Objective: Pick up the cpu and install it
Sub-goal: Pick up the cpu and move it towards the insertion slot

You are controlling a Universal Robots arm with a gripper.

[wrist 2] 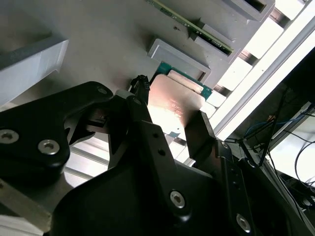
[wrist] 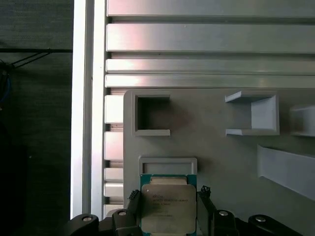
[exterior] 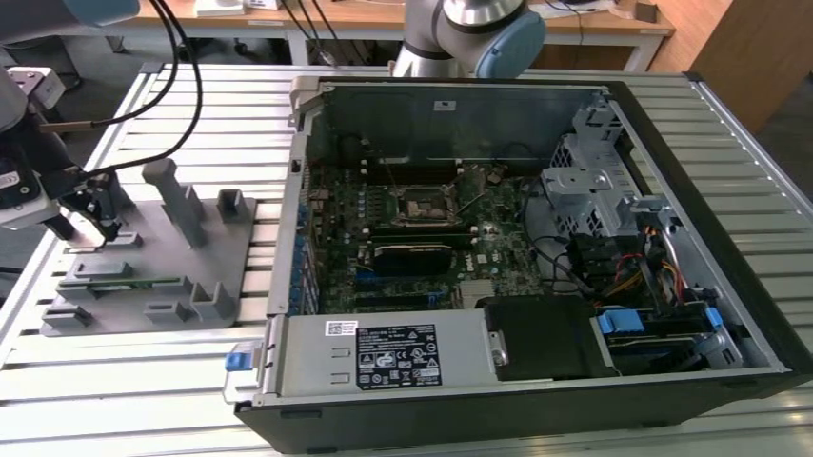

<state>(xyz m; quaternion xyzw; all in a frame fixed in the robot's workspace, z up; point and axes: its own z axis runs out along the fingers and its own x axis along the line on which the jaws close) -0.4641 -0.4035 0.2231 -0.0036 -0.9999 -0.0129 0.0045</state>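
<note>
- One gripper (wrist: 168, 194) with two black fingers (wrist: 134, 197). One finger sits against each of two opposite edges of the cpu (wrist: 168, 209), so the gripper looks closed on it.
- One cpu, silver top with a green border, seen in both wrist views (wrist 2: 170, 105). It is over the grey tray (wrist: 211, 162), right next to a low rectangular frame (wrist: 168, 164). I cannot tell whether it is lifted or resting on the tray.
- One grey tray (exterior: 152, 262) on the slatted table (exterior: 152, 390), at the exterior view's left. The gripper (exterior: 102, 227) is over the tray's far left part.
- One green memory stick (exterior: 128, 283) stands on edge in a slot of the tray.
- One open computer case (exterior: 508, 419) at the exterior view's right, well apart from the gripper. It holds one motherboard (exterior: 432, 238), with one square socket (exterior: 420, 203) near the board's middle.
- Edges and room:
  - The tray's edge runs just beside the table's side rail (wrist: 81, 123), with dark floor beyond.
  - A narrow strip of slats shows between the tray and the case.
  - Upright posts (exterior: 171, 190) rise from the tray near the gripper.
</note>
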